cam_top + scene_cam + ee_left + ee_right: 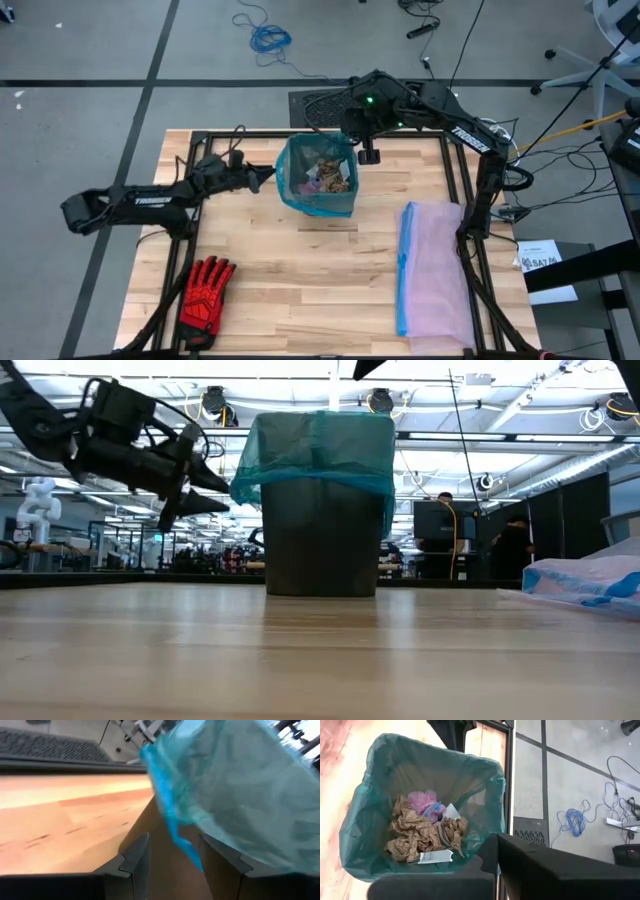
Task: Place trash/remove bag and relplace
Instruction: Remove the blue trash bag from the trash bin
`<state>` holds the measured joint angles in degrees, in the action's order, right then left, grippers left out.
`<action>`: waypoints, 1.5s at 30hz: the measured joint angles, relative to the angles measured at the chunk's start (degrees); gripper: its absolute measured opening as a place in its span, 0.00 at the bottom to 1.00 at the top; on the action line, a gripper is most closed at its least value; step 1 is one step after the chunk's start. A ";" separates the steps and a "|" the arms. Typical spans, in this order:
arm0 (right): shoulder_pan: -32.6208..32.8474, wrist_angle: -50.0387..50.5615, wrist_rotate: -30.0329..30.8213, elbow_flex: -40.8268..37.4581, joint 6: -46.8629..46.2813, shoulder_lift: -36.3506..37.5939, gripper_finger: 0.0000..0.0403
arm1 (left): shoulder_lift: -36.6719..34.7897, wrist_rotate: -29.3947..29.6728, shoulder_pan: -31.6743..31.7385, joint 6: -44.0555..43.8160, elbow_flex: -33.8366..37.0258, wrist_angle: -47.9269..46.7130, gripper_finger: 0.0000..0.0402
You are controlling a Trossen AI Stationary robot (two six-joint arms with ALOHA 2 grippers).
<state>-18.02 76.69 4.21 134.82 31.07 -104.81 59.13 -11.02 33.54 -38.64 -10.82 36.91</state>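
Lettering on both arms reads "TROSSEN" in white, on the left arm's forearm (140, 198) and on the right arm's link (470, 138). A printed sheet (540, 262) lies off the table's right edge; its text is too small to read.

Bin (320, 535): dark, upright, at the back middle of the wooden table (300, 280). The teal-green bag (315, 445) lines it, its edge folded down over the rim. Inside lies the trash (422, 835): crumpled brown paper lumps, a pink piece, a pale blue scrap and white slips.

Left gripper (262, 178): level with the bag's folded edge on the bin's left side, fingers parted, a fold of teal film hanging between them in the wrist view; whether they touch it cannot be told.

Right gripper (369, 155): above the bin's back right corner, jaws clenched, nothing in them.

Other items: a red-and-black glove (205, 290) near the table's front left corner; a pale lilac bag with a blue edge (432, 265) flat along the right side; a coiled blue cable (270, 38) on the floor behind. Black frame rails border the table. Nothing stands between either gripper and the bin.
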 joint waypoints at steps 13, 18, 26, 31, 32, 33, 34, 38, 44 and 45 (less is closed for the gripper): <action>0.00 0.04 0.02 0.00 0.00 -0.04 0.00 | 11.09 -3.53 -0.25 2.15 -4.16 4.75 0.40; 0.00 0.20 0.02 0.00 0.00 -0.04 0.00 | 13.90 -3.64 -0.31 6.01 -5.55 4.72 0.37; 0.03 1.87 0.04 0.00 -0.23 -0.04 0.00 | 11.57 -5.65 -0.30 10.76 -6.30 8.66 0.03; -0.04 2.43 0.26 -0.02 -0.44 -0.04 0.00 | 5.64 -6.24 -0.28 11.05 -6.30 8.72 0.01; -0.04 2.43 0.26 -0.02 -0.44 -0.04 0.00 | 4.33 -6.28 -0.26 11.07 -6.30 8.32 0.01; -0.04 2.43 0.28 -0.02 -0.44 -0.04 0.00 | 3.01 -6.45 -0.11 11.16 -6.30 7.87 0.00; -0.17 2.38 0.27 -0.02 -0.44 -0.04 0.00 | 1.45 -6.47 0.07 11.57 -6.30 7.24 0.00; -1.01 1.14 0.23 -0.02 -1.45 -0.04 0.00 | -4.40 -6.48 1.11 12.89 -7.15 1.50 0.00; -5.23 -1.84 1.45 -0.02 -9.93 -0.24 0.00 | -11.42 -6.41 2.01 20.16 -15.18 -17.21 0.00; -6.46 -1.86 3.16 -0.27 -12.27 -0.28 0.00 | -11.93 -6.30 2.01 21.45 -16.86 -20.26 0.00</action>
<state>-24.48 74.83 7.37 134.55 18.80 -105.10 47.19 -17.32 35.55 -17.20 -27.68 16.65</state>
